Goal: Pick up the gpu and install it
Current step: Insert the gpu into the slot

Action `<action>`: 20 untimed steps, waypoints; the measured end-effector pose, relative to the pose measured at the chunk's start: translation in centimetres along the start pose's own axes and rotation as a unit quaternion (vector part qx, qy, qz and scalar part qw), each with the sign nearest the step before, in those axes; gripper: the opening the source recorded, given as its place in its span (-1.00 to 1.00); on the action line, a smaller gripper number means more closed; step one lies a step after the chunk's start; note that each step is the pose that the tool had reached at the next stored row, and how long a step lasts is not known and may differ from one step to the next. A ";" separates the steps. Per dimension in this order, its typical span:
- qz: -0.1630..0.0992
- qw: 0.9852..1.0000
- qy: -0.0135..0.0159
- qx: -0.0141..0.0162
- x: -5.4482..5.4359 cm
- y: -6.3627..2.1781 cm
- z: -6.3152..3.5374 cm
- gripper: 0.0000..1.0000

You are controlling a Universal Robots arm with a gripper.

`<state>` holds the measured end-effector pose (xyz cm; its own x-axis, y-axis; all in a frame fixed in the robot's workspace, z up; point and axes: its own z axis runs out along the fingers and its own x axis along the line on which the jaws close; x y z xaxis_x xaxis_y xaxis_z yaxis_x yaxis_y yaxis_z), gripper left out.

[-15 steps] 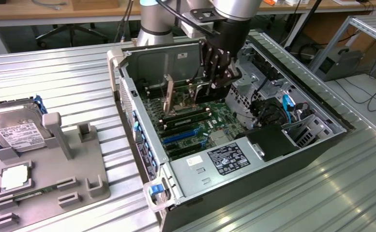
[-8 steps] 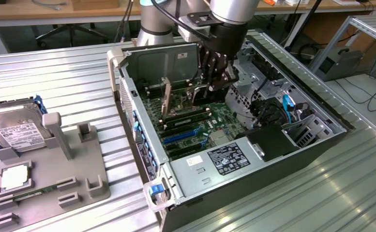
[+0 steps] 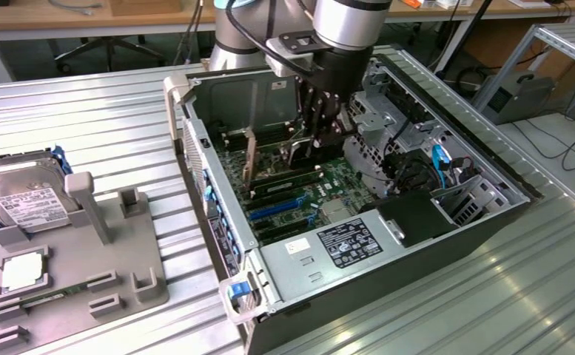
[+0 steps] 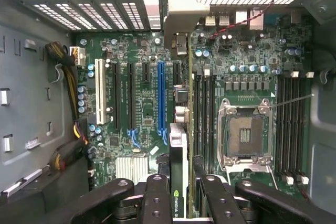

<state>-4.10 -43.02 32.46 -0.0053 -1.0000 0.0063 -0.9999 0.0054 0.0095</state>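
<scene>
- Closest to the wrist lens: gripper, jaws drawn in to a narrow gap and clamped on the gpu, one black finger against each face of the card.
- Ribbed metal table under everything.
- Open case lying on its side towards the exterior view's right, arm down inside it.
- Grey fixture on the table at the exterior view's left, well apart from the case.
- Green board across the case floor.
- Drive with a white label, resting at the fixture's far end.
- On edge and upright, the gpu, parallel to the slots, directly between the blue slot and the memory sticks; silver bracket end up against the case's rear openings. Seated or just above its slot: cannot tell.
- Bare CPU socket beyond the memory sticks.
</scene>
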 end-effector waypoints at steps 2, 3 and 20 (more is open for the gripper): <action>0.000 1.000 0.000 0.000 0.0 0.05 0.47 -0.46; 0.000 1.000 0.000 0.000 0.0 0.08 0.61 -0.46; 0.000 1.000 0.010 0.000 0.0 0.17 1.93 -0.46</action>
<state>-4.29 -43.02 30.53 -0.0054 -0.9997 0.0258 -0.9999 0.0056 0.0096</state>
